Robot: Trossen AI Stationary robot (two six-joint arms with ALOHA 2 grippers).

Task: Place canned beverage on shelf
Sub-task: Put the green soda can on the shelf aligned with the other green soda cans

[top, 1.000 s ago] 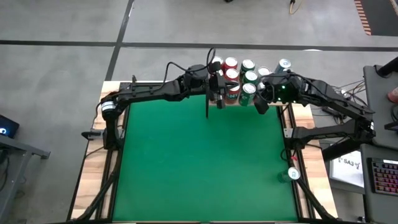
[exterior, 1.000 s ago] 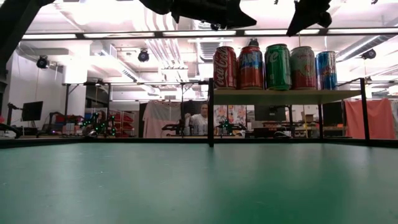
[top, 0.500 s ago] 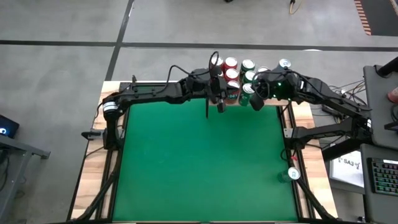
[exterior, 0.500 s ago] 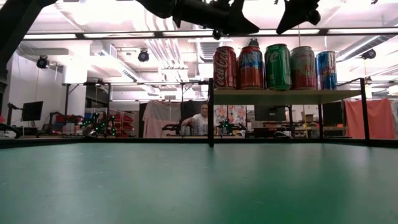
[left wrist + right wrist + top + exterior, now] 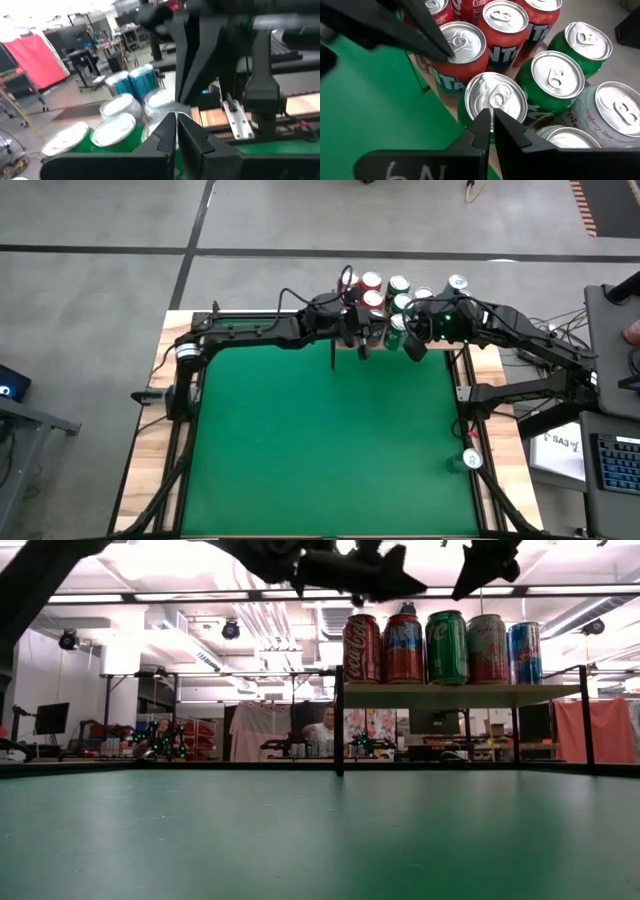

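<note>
We find the bench bare over most of its green top. The shelf stands at the far edge toward the far right corner, and in the low view its board carries a row of upright cans, touching or nearly touching. The high view shows further cans behind that row. One more can stands on the green just inside the right edge, toward the near right corner, well apart from both arms.

Both arms reach to the far edge above the shelf. The left gripper hangs over the shelf's left end and front edge. In its wrist view its fingers are together with nothing between them. The right gripper hangs directly above a green can at the front of the cluster. Its fingers are likewise together, tips just over the lid, holding nothing.

We judge the cans on the shelf to be placed and the can at the right edge to be the one outstanding. We advise that each arm rise straight up before travelling, since the cans stand packed and a sideways sweep could topple one into its neighbours. We judge the right arm the nearer to the outstanding can. Its fingers should part fully before descent, close on the can's mid-body and carry it upright. Free space on the board looks scarce; we cannot tell from these views where a gap remains.
</note>
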